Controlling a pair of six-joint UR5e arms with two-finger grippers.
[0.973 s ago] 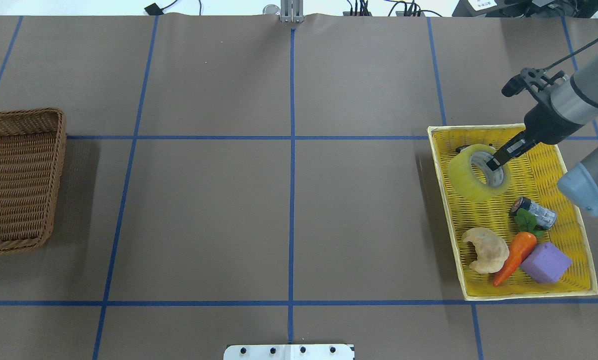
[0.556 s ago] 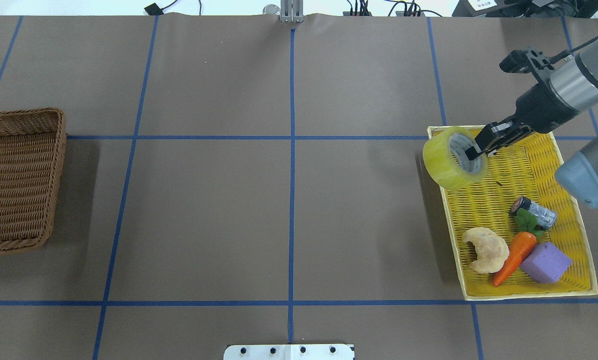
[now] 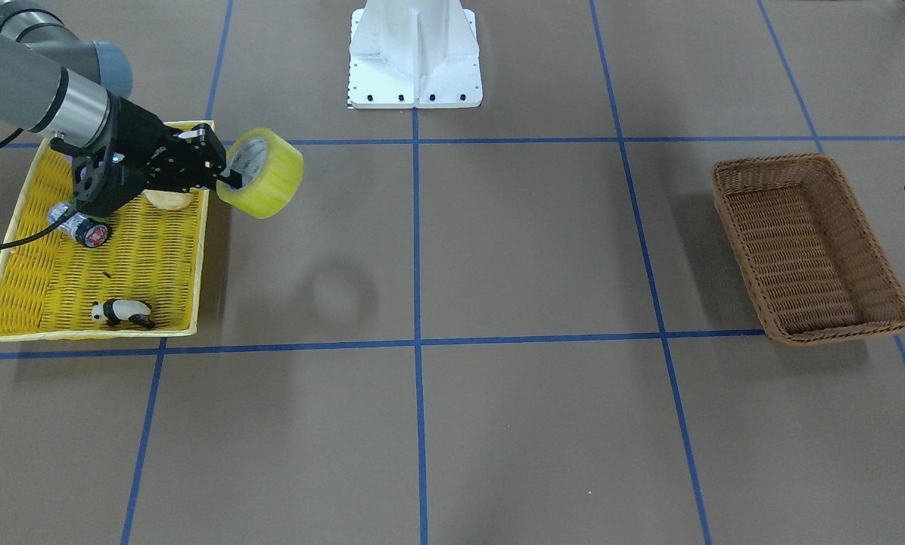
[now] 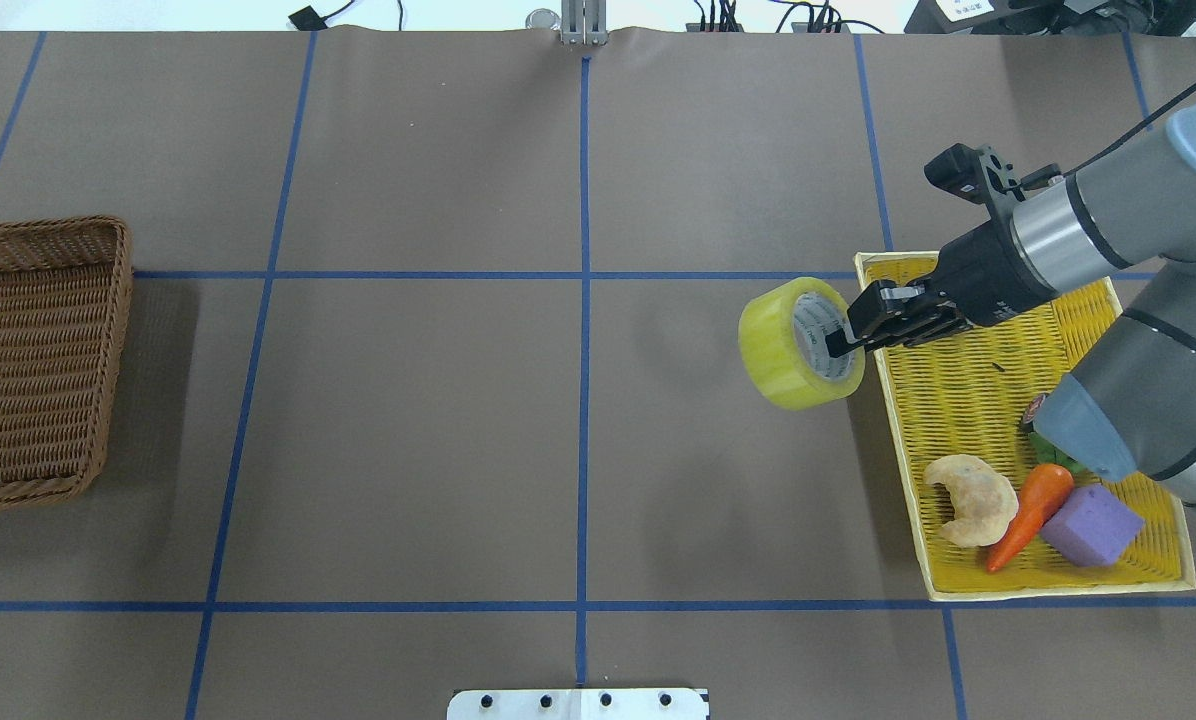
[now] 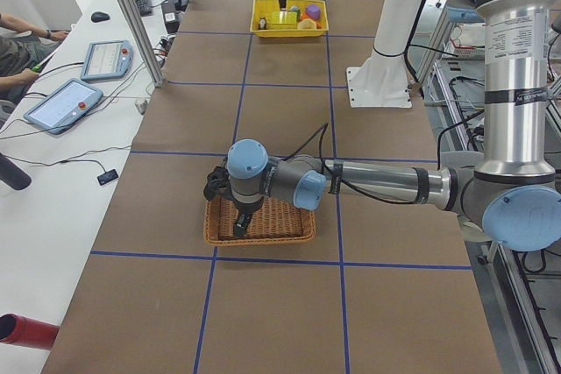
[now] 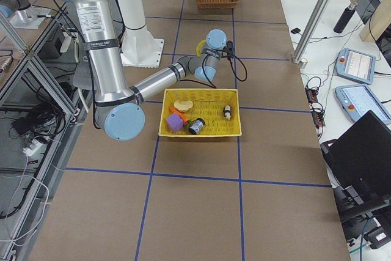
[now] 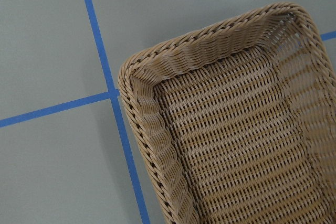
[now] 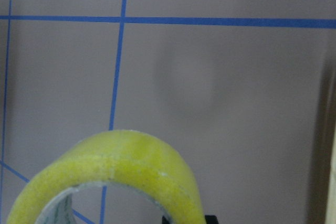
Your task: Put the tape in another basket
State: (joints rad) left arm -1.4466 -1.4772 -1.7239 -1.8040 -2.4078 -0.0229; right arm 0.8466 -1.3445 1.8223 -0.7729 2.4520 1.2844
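Observation:
The yellow tape roll [image 4: 786, 350] hangs in the air just past the left rim of the yellow tray, over bare table. It also shows in the front view [image 3: 271, 178] and, close up, in the right wrist view [image 8: 115, 174]. My right gripper [image 4: 843, 343] is shut on the roll's wall, with one finger inside the white core. The brown wicker basket [image 4: 118, 300] stands empty at the table's far left; it also shows in the front view [image 3: 770, 163] and the left wrist view [image 7: 157, 145]. My left gripper [image 5: 240, 227] hovers over that basket; I cannot tell whether it is open or shut.
The yellow tray [image 4: 1058, 590] holds a bread piece [image 4: 973, 500], a carrot [image 4: 1033, 510], a purple block [image 4: 1093, 525], a small silver-and-black cylinder [image 3: 82, 225] and a panda toy [image 3: 123, 312]. The white base plate [image 3: 415, 57] sits at the robot's side.
My right gripper has lifted the tape out of the yellow tray and carried it left, past the tray's rim and over the table. The brown basket has not moved.

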